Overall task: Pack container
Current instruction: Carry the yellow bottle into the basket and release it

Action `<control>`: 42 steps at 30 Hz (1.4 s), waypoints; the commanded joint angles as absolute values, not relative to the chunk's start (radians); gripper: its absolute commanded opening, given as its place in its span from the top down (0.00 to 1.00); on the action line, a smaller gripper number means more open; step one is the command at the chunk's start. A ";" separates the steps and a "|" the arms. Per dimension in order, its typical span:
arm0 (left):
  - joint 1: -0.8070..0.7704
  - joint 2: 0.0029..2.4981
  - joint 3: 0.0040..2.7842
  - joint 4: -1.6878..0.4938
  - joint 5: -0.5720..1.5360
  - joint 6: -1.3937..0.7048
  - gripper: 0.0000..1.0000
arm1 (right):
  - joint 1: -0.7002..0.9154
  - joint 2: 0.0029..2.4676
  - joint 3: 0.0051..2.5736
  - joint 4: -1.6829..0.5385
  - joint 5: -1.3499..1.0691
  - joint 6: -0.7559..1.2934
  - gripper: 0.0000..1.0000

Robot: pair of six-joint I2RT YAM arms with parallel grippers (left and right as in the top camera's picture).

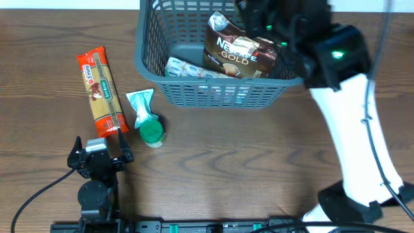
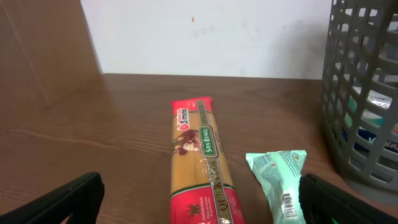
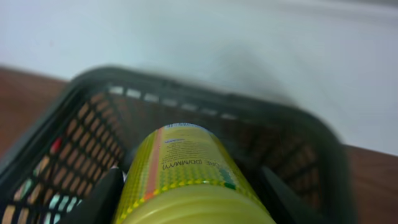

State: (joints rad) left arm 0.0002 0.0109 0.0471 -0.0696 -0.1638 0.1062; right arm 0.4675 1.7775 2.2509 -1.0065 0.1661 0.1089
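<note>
Container (image 1: 213, 96), right end effector (image 3: 189, 205) gripping yellow bottle (image 3: 186, 162)

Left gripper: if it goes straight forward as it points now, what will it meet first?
Can't be told; the spaghetti packet lies just ahead, but the gripper's height above the table is unclear.

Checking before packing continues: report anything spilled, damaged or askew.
No spill or damage shows. The coffee pouch leans askew in the basket; pasta and green tube lie outside it.
</note>
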 commanded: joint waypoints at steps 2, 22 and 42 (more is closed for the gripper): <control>0.006 0.004 0.018 -0.084 -0.169 0.115 0.02 | 0.501 1.868 2.270 -1.033 0.167 0.069 0.99; 0.006 0.004 0.018 -0.084 -0.169 0.115 0.02 | 0.505 2.222 2.270 -1.145 0.096 0.073 0.98; 0.006 0.004 0.018 -0.084 -0.169 0.115 0.02 | 0.500 1.985 2.305 -1.192 0.167 0.089 0.01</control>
State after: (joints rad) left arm -0.0002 0.0109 0.0471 -0.0696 -0.1638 0.1062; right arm 0.4980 2.1471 2.2520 -1.2007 0.1223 0.0586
